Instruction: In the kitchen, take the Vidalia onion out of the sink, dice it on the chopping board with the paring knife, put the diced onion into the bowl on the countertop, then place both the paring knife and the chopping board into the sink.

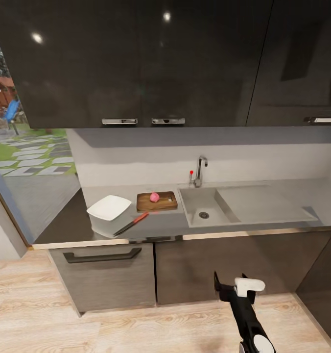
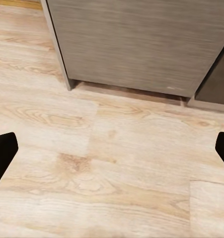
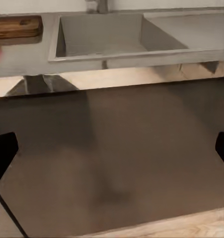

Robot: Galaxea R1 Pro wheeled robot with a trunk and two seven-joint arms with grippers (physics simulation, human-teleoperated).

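With our right pincer [image 1: 229, 284] held low before the cabinets, its tips wide apart and empty, we should raise it up and leftward to the knife [image 1: 131, 224] lying between bowl [image 1: 108, 208] and board [image 1: 157, 201], where the onion [image 1: 154, 197] sits.

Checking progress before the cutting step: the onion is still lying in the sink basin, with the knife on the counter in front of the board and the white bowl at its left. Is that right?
Not quite. The head view shows the onion already resting on the chopping board; the sink holds nothing but its drain. The rest stands: the paring knife lies on the countertop in front of the board, with the bowl at its left.
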